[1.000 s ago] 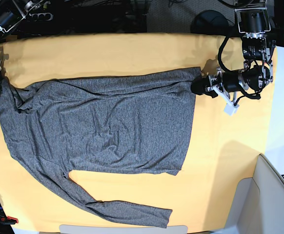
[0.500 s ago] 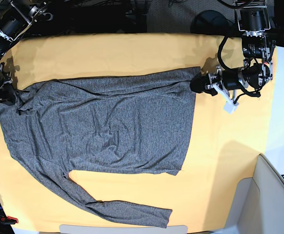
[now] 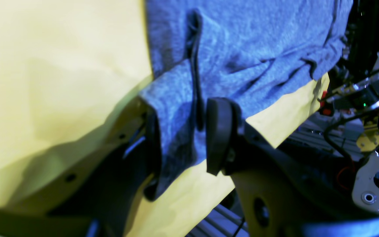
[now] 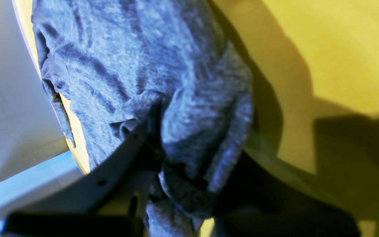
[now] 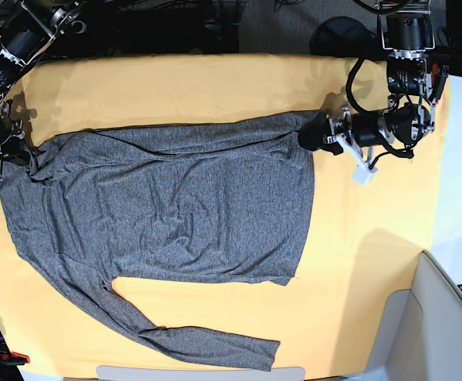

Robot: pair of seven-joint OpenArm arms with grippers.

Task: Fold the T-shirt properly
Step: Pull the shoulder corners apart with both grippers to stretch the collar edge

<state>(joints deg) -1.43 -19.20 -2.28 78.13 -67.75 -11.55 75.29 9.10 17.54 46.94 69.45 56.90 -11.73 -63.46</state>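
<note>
1. Left wrist: left gripper (image 3: pixel 179 138) has its jaws apart with a corner of the T-shirt (image 3: pixel 242 49) between them; fabric lies against one pad, a gap shows at the other, so a firm grip can't be confirmed.
2. Right wrist: right gripper (image 4: pixel 183 171) is pinched closed on a bunched T-shirt (image 4: pixel 137 65) fold.
3. Base: T-shirt (image 5: pixel 175 206) lies spread flat on the yellow table cloth (image 5: pixel 358 262), one sleeve stretched along the near edge; grippers sit at opposite far corners.

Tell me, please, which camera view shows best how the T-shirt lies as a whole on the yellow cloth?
The base view: it shows the whole T-shirt spread flat, one long sleeve trailing along the near edge. The left wrist view shows the corner between the left gripper's jaws and only part of the shirt beyond; the right wrist view shows the bunched fabric in the right gripper and only part of the shirt beyond.
</note>
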